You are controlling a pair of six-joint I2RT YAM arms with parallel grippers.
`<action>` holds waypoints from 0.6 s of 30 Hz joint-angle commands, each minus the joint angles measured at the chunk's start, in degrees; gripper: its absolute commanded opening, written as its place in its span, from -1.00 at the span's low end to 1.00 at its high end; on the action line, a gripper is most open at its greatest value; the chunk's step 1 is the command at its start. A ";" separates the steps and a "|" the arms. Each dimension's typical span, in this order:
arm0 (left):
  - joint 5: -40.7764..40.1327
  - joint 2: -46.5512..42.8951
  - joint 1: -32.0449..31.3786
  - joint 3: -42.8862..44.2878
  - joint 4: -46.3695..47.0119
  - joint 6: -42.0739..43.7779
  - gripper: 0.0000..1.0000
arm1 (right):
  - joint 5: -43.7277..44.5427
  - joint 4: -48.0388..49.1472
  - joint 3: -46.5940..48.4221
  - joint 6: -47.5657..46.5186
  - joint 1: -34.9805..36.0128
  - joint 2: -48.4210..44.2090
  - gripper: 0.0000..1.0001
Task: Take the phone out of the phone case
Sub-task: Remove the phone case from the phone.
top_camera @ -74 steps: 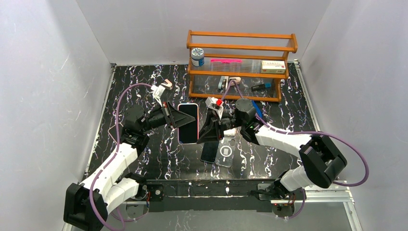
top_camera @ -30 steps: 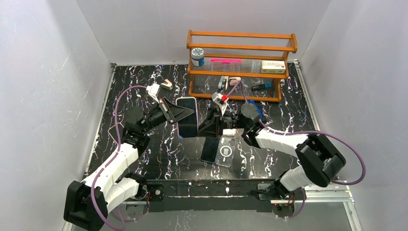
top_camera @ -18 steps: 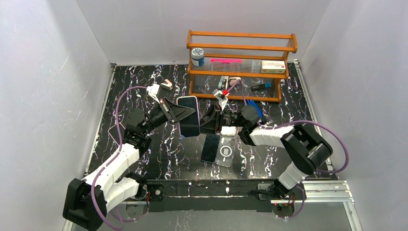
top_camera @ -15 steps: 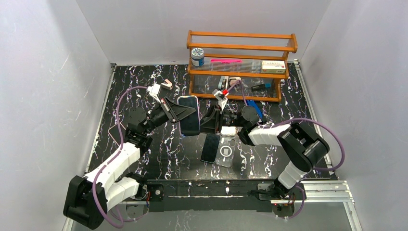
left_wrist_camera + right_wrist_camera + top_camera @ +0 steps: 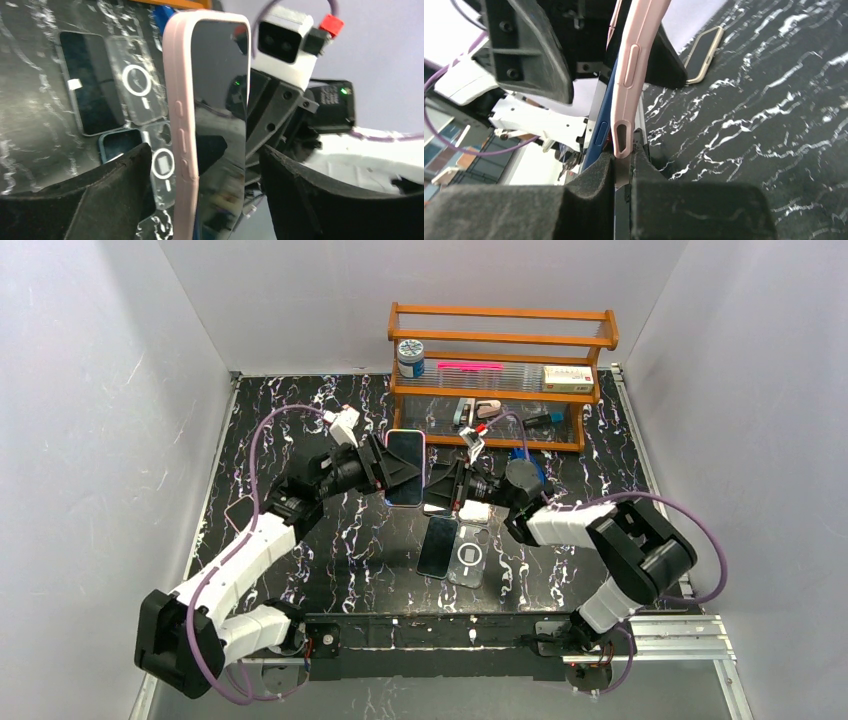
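Observation:
The phone point(image 5: 405, 468), dark-screened in a pink phone case point(image 5: 178, 125), stands upright above the table's middle between both grippers. My left gripper point(image 5: 392, 470) is open. Its fingers point(image 5: 105, 200) flank the phone with a gap on each side, screen point(image 5: 220, 110) facing the camera. My right gripper point(image 5: 452, 485) is shut on the lower end of the pink case point(image 5: 631, 85). In the right wrist view the phone's blue edge point(image 5: 600, 136) shows beside the case, slightly apart from it at that end.
A wooden rack point(image 5: 500, 340) with small items stands at the back. On the marbled table lie a dark phone point(image 5: 437, 545), a clear case point(image 5: 470, 555), a small white block point(image 5: 474, 510), and another phone point(image 5: 240, 510) at left. White walls enclose three sides.
My left gripper let go of the phone and opened, its arm reaching farther right. My right gripper closed on the case. The phone shifted a little toward the rack.

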 commanded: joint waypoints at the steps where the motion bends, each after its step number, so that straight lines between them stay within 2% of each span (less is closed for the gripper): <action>1: -12.55 -0.35 -0.15 8.19 -20.56 13.25 0.56 | 6.21 -12.88 0.40 -3.53 -0.20 -6.71 -0.97; 7: -21.82 -0.95 -2.36 12.68 -29.73 22.00 0.62 | 14.65 -35.50 2.78 -6.44 0.02 -13.13 -0.97; 13: -37.15 0.39 -15.35 15.38 -33.73 27.92 0.62 | 19.60 -46.68 5.98 -7.52 0.96 -15.31 -0.97; 18: -48.02 4.04 -25.51 18.37 -36.01 31.68 0.57 | 21.56 -50.31 7.07 -6.70 1.29 -16.36 -0.97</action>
